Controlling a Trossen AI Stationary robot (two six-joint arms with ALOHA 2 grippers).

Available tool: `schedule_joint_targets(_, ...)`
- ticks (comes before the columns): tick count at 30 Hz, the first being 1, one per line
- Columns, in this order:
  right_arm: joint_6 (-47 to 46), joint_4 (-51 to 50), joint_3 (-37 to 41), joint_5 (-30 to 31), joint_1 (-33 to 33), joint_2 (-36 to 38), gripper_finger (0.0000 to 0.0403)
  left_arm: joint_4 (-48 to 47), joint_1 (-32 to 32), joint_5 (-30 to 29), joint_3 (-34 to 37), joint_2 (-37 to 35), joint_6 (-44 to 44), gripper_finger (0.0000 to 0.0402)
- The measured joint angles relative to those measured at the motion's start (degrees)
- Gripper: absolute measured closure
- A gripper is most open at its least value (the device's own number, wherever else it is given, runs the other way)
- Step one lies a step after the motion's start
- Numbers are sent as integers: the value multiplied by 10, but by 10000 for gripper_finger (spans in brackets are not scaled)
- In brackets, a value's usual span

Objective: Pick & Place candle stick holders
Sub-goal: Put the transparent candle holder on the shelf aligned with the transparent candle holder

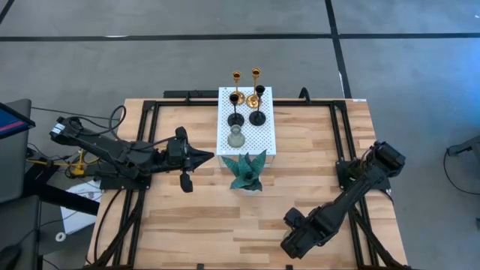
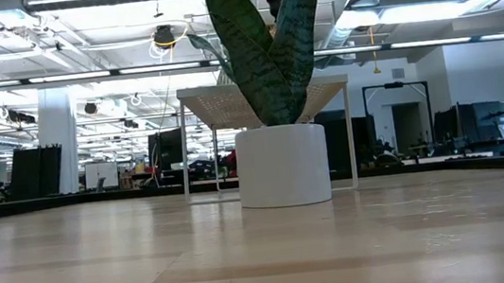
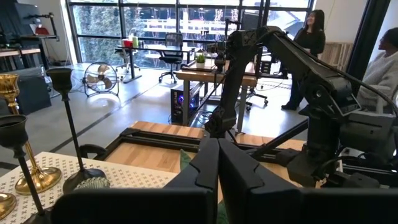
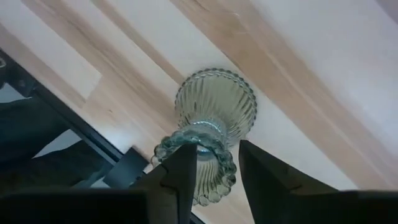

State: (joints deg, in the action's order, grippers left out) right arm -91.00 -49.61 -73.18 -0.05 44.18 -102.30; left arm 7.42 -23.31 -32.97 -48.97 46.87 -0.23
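Jaws of the right gripper (image 4: 217,150): open above the beaded rim of 1 grey-green glass holder (image 4: 215,106), not yet gripping it. Holder standing on the table below the jaws, long axis running from the rim at the fingers down to the fluted foot. In the high view, right gripper (image 1: 292,241) low over the near right of the table, arm stretched diagonally from its base at the right edge; the glass piece itself not visible there.

Jaws of the left gripper (image 1: 204,157): pressed together, empty, pointing right at the white perforated board (image 1: 266,142). Left arm lying level across the left side of the table.

On the board, 5 more: 2 gold holders (image 1: 237,77) at the far edge, 2 black holders (image 1: 257,118) in the middle, 1 second glass holder (image 1: 235,138) nearest. Green plant in a white pot just in front of the board, between it and the right gripper.

Likely next: closing on the glass holder and lifting it.
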Motion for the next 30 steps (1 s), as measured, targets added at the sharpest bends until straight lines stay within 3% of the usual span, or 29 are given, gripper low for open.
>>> schedule_joint_targets(5, 0, 9, 8, 0, -1, 1, 313, -1, 0, 0, 0, 0, 0, 390)
schedule_joint_targets(10, 0, 3, 9, -1, -1, 9, 384, -1, 0, 0, 0, 0, 0, 390)
schedule_joint_targets(16, 0, -26, 15, -29, -10, 38, 388, -1, 0, 0, 0, 0, 0, 389)
schedule_joint_targets(24, 36, -52, 10, -31, -57, 138, 390, -1, 0, 0, 0, 0, 0, 389)
schedule_joint_targets(30, 113, -209, -85, -31, -128, 167, 390, -2, 0, 0, 0, 0, 0, 389)
